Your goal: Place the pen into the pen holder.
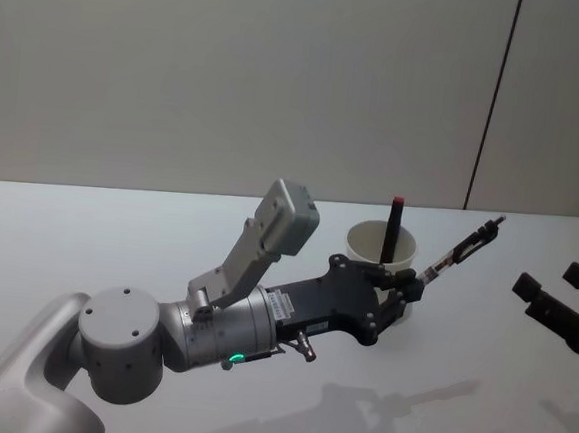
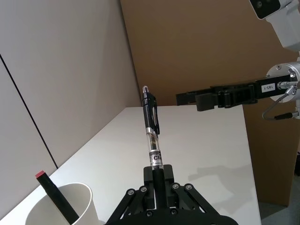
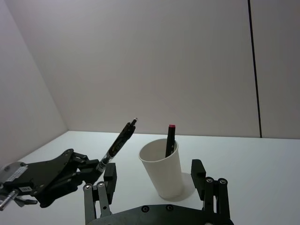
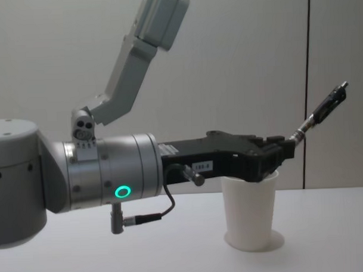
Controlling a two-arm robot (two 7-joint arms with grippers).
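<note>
A white table (image 1: 87, 241) is seen stretching across the scene, with a pale wall behind it. The left arm (image 1: 210, 331) is extended forward over the table from the robot's left. Its wrist camera housing is raised above the forearm.

The pen holder (image 1: 368, 241), a white paper cup, is stood upright on the table near the middle; in the chest view it (image 4: 250, 214) is seen just under the tip of the left gripper (image 4: 287, 145). A black marker with a red cap (image 1: 392, 230) is already leaned inside the cup, its cap raised above the rim.

The right gripper (image 1: 548, 278) is held low over the table at the robot's right, well apart from the cup, with its fingers spread and nothing between them.

The left gripper (image 1: 413, 284) is clenched on the lower end of the pen (image 1: 462, 252), just above the cup's rim on the side towards the robot's right. The pen (image 2: 151, 126) is held in the air outside the cup, tilted up and away towards the right. Its black clip end is uppermost and its black lower end is pinched between the fingers (image 2: 163, 174).
</note>
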